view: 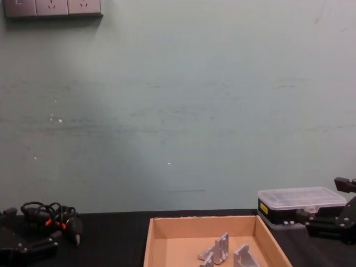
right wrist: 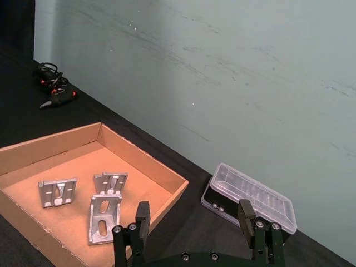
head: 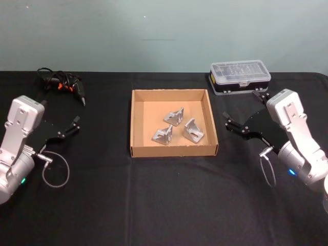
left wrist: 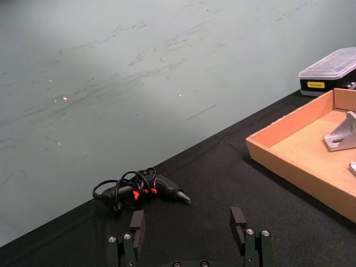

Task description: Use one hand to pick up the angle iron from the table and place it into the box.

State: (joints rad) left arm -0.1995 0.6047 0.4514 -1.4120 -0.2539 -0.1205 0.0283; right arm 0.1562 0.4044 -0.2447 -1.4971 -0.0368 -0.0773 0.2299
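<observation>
Black table (head: 164, 205), pale wall behind. Three angle irons (head: 177, 116) already lie inside the box (head: 136, 123). Right gripper (head: 248, 114) at 3 o'clock of the box, left gripper (head: 60, 119) at 9; both spread, empty. Judgement: nothing left to pick, so keep both arms clear of the box walls.

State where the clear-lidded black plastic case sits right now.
In the head view, the clear-lidded black plastic case sits at the table's far right, behind the right gripper, beyond the tan cardboard box.

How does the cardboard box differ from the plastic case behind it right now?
The box is tan cardboard, open-topped, wide and shallow; the plastic case is smaller, black with a closed clear lid and a yellow label. The box holds three angle irons in plain sight; the case's contents are unclear. Both sit on the table.
</observation>
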